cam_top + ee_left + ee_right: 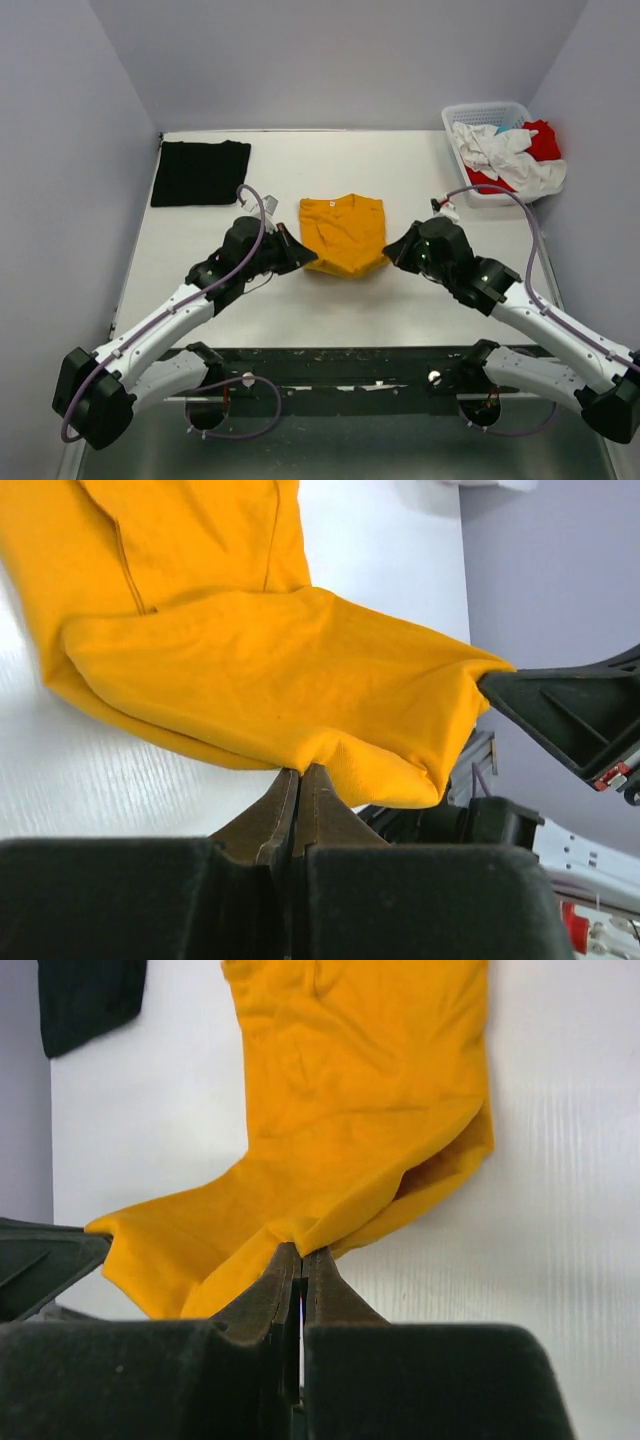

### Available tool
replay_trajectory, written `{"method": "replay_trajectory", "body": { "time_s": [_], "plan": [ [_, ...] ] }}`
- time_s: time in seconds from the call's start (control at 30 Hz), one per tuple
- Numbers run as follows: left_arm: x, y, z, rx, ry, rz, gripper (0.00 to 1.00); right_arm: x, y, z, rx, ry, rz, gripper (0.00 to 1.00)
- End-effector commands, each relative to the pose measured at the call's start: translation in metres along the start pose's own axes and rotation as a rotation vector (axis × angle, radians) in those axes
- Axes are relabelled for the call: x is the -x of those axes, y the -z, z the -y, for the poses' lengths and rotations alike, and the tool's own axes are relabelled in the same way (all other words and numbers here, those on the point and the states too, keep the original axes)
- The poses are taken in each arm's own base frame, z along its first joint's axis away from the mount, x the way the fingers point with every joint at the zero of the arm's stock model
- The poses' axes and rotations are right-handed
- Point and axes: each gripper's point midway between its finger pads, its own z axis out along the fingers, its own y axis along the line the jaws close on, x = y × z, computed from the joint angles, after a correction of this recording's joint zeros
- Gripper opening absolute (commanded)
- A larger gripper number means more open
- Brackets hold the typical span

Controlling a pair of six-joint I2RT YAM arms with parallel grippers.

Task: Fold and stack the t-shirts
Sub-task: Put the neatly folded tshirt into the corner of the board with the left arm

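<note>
The mustard orange-yellow t-shirt (344,232) lies partly folded at the table's middle. My left gripper (303,253) is shut on its near left hem corner, and the pinch shows in the left wrist view (302,768) under the raised cloth (270,670). My right gripper (388,250) is shut on the near right corner, seen in the right wrist view (301,1249) with the shirt (350,1110) stretched ahead. The near edge is lifted between both grippers. A folded black t-shirt (200,172) lies at the far left. White (500,155) and red (543,141) shirts sit in the basket.
The white plastic lattice basket (486,108) stands at the far right corner, against the right wall. The black shirt's corner shows in the right wrist view (88,998). The table's near edge carries a dark rail (340,362) with both arm bases.
</note>
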Motion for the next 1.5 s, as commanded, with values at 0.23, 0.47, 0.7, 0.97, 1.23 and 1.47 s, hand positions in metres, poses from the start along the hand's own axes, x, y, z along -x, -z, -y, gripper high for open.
{"method": "replay_trajectory", "body": {
  "time_s": [0.23, 0.47, 0.7, 0.97, 1.23, 1.47],
  "plan": [
    [0.088, -0.017, 0.019, 0.049, -0.051, 0.087, 0.00, 0.104, -0.044, -0.020, -0.085, 0.056, 0.216, 0.01],
    [0.126, -0.037, -0.011, 0.145, -0.006, 0.103, 0.00, 0.137, -0.094, -0.009, -0.065, 0.044, 0.181, 0.01],
    [0.158, -0.067, -0.041, 0.240, 0.008, 0.072, 0.00, 0.157, -0.142, 0.019, -0.116, 0.010, 0.171, 0.01],
    [0.175, -0.111, -0.077, 0.289, 0.053, -0.029, 0.00, 0.158, -0.196, 0.046, -0.160, 0.008, 0.119, 0.01],
    [0.176, -0.146, -0.123, 0.385, 0.084, -0.109, 0.01, 0.136, -0.248, 0.084, -0.242, -0.011, 0.063, 0.02],
    [0.187, -0.163, -0.124, 0.361, 0.077, -0.139, 0.97, 0.132, -0.281, 0.078, -0.150, -0.013, 0.022, 0.84]
  ]
}}
